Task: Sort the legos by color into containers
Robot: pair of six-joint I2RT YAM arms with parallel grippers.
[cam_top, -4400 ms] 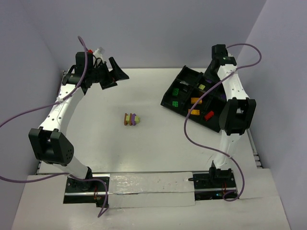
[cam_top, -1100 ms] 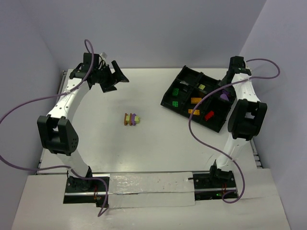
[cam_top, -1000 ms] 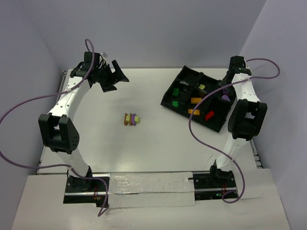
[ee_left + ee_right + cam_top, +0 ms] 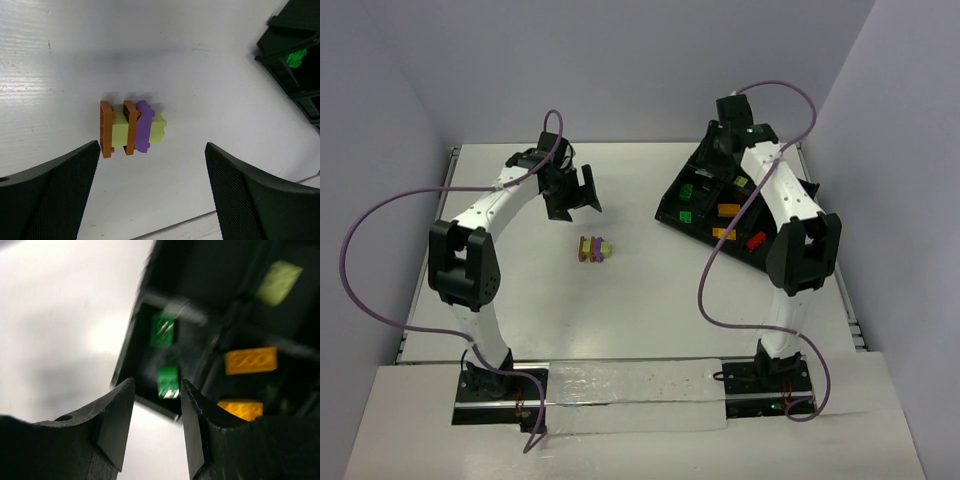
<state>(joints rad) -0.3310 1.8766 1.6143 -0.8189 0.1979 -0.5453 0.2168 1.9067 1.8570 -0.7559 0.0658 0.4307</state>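
Note:
A lego cluster [image 4: 595, 248] of two orange plates, yellow-green bricks and a purple plate lies on its side mid-table. In the left wrist view the cluster [image 4: 131, 127] sits just beyond my fingertips. My left gripper [image 4: 584, 197] [image 4: 151, 145] hovers behind and above it, open wide and empty. The black divided tray [image 4: 672, 205] holds green legos [image 4: 686, 190], orange legos [image 4: 729, 210], a red one [image 4: 756, 240] and a yellow-green one [image 4: 741, 181]. My right gripper [image 4: 710, 155] [image 4: 156, 385] hangs over the tray's green compartment, open and empty, above a green brick [image 4: 162, 330].
The right wrist view also shows the tray's rim [image 4: 131, 350], orange bricks [image 4: 250, 360] and a yellow-green brick [image 4: 279, 276]. The tray's corner [image 4: 295, 30] with a green brick [image 4: 296, 57] appears at the left wrist view's top right. Purple cables loop from both arms.
My left gripper turned and came down lower over the table, close behind the cluster. My right gripper moved from the tray's far right side to over its left, green compartment.

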